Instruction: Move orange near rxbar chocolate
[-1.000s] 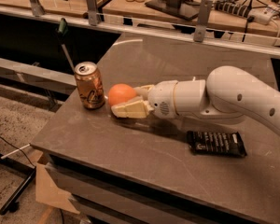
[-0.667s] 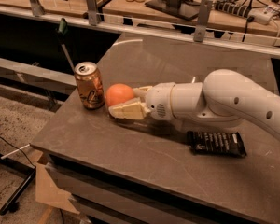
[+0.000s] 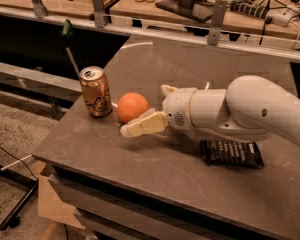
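The orange rests on the grey table, just right of a tan-gold soda can. My gripper reaches in from the right and is open beside the orange. Its near finger lies along the fruit's front lower side, and the far finger is in plain view to the right of the fruit. The rxbar chocolate, a flat black wrapped bar, lies on the table to the right, partly under my white arm, well apart from the orange.
The table's left edge drops off close to the can. A thin rod with a green handle stands behind the can. A metal rail runs along the back, with a cluttered bench beyond.
The gripper and the orange have shifted slightly right and toward the front, away from the can. The can and the bar have not moved.
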Controlling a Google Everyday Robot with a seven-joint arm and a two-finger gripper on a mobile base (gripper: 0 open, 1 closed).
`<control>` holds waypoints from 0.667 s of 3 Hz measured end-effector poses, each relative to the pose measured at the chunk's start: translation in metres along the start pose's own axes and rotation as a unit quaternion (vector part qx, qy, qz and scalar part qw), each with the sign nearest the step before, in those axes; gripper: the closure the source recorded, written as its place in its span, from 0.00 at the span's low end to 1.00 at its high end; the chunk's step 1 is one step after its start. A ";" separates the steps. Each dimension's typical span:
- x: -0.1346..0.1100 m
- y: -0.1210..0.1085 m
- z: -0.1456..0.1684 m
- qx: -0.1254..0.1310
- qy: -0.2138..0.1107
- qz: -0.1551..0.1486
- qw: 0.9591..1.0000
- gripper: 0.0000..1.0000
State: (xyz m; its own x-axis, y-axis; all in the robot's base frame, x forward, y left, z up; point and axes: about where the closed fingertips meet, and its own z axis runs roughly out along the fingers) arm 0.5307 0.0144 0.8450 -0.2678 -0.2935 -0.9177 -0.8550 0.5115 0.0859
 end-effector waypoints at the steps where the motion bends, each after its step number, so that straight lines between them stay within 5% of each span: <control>1: 0.003 -0.022 -0.042 0.073 0.024 -0.014 0.997 0.00; 2: 0.001 -0.047 -0.110 0.171 0.062 -0.041 0.982 0.00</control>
State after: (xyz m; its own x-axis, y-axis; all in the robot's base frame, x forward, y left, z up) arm 0.5215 -0.0987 0.8826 -0.2736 -0.4307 -0.8600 -0.6825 0.7170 -0.1419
